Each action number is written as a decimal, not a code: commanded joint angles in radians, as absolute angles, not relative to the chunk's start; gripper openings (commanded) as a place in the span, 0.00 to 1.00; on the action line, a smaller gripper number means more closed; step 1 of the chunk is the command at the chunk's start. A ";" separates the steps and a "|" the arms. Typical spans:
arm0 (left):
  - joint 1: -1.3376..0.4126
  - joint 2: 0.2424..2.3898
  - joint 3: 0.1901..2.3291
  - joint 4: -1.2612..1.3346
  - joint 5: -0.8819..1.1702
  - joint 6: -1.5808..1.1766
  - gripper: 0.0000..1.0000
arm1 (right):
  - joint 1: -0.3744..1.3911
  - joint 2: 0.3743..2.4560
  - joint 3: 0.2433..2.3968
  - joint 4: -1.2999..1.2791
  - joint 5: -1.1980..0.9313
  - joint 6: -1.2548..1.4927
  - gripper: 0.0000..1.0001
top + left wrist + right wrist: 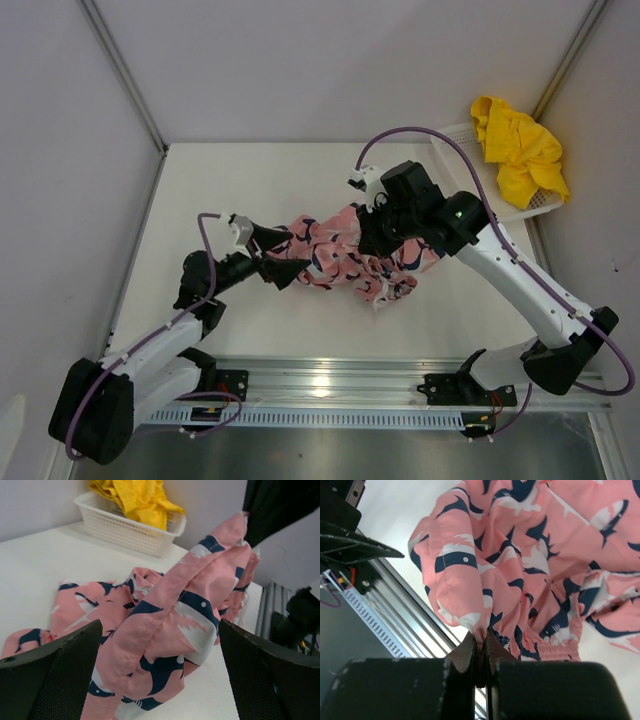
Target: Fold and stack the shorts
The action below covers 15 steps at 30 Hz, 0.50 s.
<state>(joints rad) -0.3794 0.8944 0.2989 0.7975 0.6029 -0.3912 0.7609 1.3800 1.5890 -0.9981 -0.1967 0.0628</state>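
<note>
Overhead view: pink shorts (pixel 340 255) with a navy-and-white print lie bunched and crumpled near the middle of the white tabletop (pixel 260 180), neither flat nor folded. The left pincer (pixel 290 260) sits at their left edge with its jaws spread wide, holding nothing. The right arm (pixel 480 240) reaches over the right part of the cloth. At the far right corner, yellow shorts (pixel 520 150) are heaped in a white mesh basket (pixel 455 135), well apart from the pink pair.

Left wrist view: two black fingers (pixel 50 675) stand far apart at the bottom corners. Between them a ridge of pink cloth rises toward a dark shape at top right, which holds one edge up off the tabletop. The basket with its yellow heap sits behind.

Right wrist view: the right pincer (pixel 480 652) is closed tight on a thin pinch of the pink cloth's edge, and the rest of the cloth hangs below it.

Progress, as a judgement: the task looks barely begun. No fold is made and no stack exists. The pink pair needs spreading and folding, and the yellow pair has yet to leave the basket.
</note>
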 commanded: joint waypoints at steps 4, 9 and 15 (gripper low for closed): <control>-0.460 1.037 0.399 0.761 0.795 -0.158 0.99 | 0.738 1.336 1.626 -1.077 -0.108 0.005 0.02; -0.509 1.009 0.414 0.623 0.694 -0.062 0.99 | 0.712 1.313 1.621 -1.062 -0.103 0.005 0.00; -0.522 0.976 0.416 0.540 0.548 -0.014 0.91 | 0.692 1.279 1.598 -1.054 -0.117 -0.020 0.00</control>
<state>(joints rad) -0.5152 1.0039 0.3782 0.5774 0.6224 -0.0956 0.6983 1.3266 1.5879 -1.0576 -0.1204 0.0139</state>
